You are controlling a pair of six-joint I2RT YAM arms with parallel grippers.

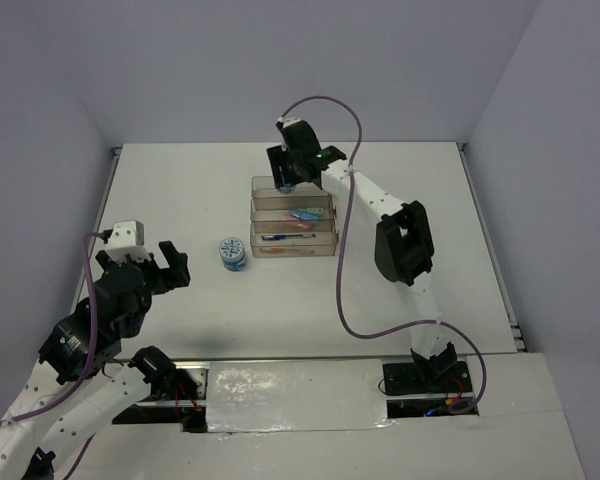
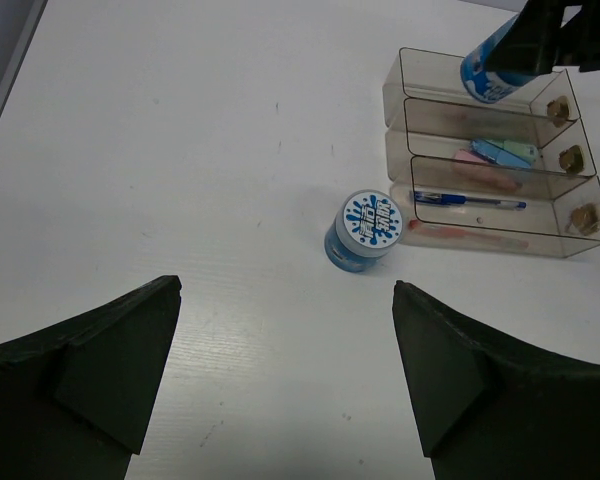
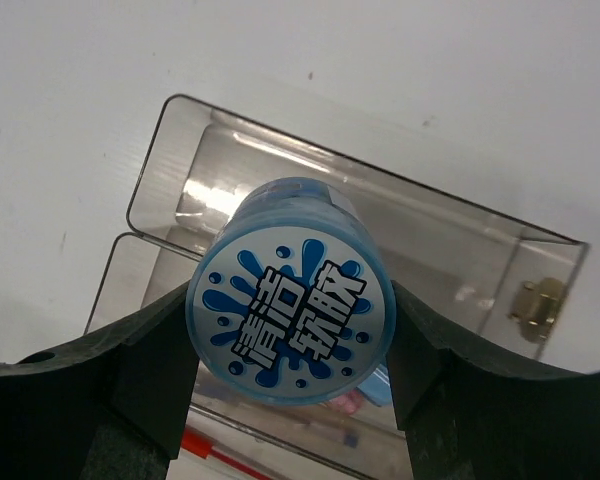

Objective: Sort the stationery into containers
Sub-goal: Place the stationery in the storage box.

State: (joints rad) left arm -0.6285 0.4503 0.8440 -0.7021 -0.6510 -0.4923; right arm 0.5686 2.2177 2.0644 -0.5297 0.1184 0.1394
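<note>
Jar (image 3: pixel 292 318) held over far tray (image 2: pixel 435 85)

The blue-white jar is clamped by its sides in the right gripper (image 1: pixel 286 178), above the far tray of the clear stepped rack (image 1: pixel 332 232). Pink, green and blue sticks (image 2: pixel 495 153) are noted in the middle tray (image 2: pixel 420 150). A blue pen (image 2: pixel 470 200) and a red pen (image 2: pixel 470 236) lie in the near tray (image 2: pixel 545 228). A second jar (image 2: pixel 365 228) stands on the table (image 1: pixel 430 190), just beside the rack's left end. The left gripper (image 2: pixel 285 290) is held back from it, jaws spread wide, nothing between them.
</note>
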